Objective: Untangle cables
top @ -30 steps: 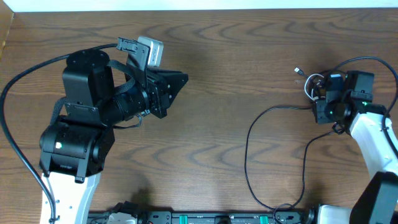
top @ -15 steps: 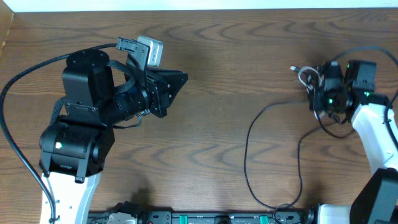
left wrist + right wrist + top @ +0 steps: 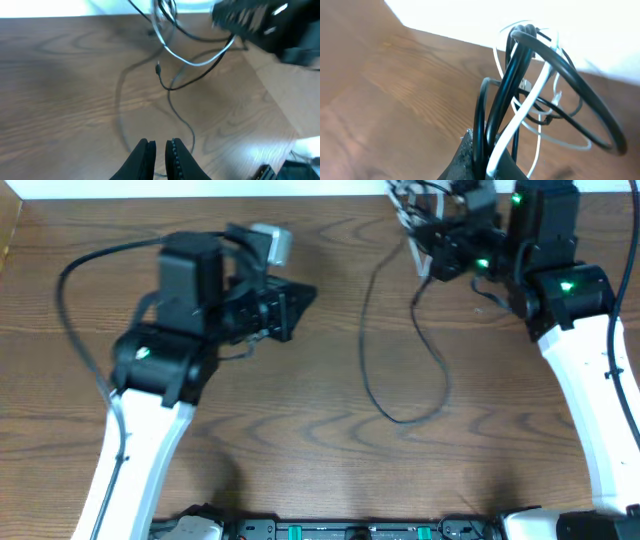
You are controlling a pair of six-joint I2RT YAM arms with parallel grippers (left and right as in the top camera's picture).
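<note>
Right pincer (image 3: pixel 482 161) clamps the bundled black and white cables (image 3: pixel 514 70) above the tabletop (image 3: pixel 300 440), one black loop trailing down. I see left pincer (image 3: pixel 159 150) nearly closed, holding nothing.

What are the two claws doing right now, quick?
Left gripper: nearly closed, holding nothing.
Right gripper: closed on the cables.

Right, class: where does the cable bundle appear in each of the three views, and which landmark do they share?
Overhead: cable bundle top right, at the right gripper.
Left wrist: top centre, above the table.
Right wrist: centre, close up.
Shared landmark: the table's far edge.
</note>
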